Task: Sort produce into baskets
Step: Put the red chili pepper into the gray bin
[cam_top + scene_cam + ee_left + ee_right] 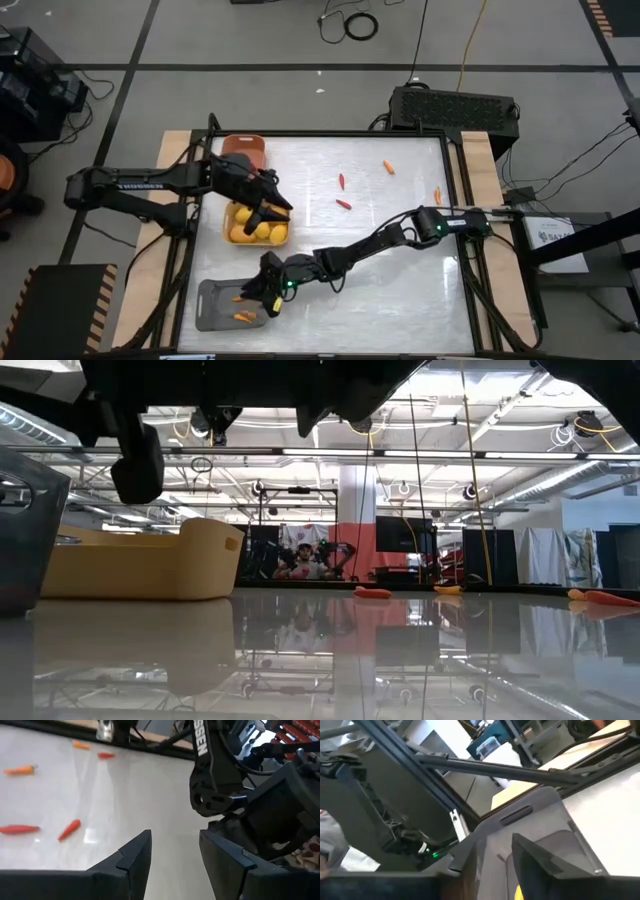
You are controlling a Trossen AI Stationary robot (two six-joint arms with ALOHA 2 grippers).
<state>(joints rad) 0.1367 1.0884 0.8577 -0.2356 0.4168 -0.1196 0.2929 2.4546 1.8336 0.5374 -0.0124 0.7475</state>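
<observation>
My left gripper [272,212] hangs open over the yellow basket [258,236], which holds several yellow fruits [250,231]; nothing is between its fingers [135,857]. My right gripper [268,296] reaches across the table to the grey basket [215,305] at the near left, its fingers apart over the basket's right end. Three orange sticks [243,317] lie in that basket. The salmon basket [243,148] stands at the far left. Red sticks [344,204] and orange sticks [388,167] lie loose on the table. My right gripper shows a small yellow-orange piece [518,893] between its fingers at the lower edge of its wrist view, over the grey basket [535,815]. Whether the fingers touch the piece I cannot tell.
The three baskets stand in a row along the table's left side. Loose sticks lie in the far middle [341,181] and far right [437,195]. The right arm [400,235] stretches slantwise across the table's near middle. A black box [455,105] sits beyond the far edge.
</observation>
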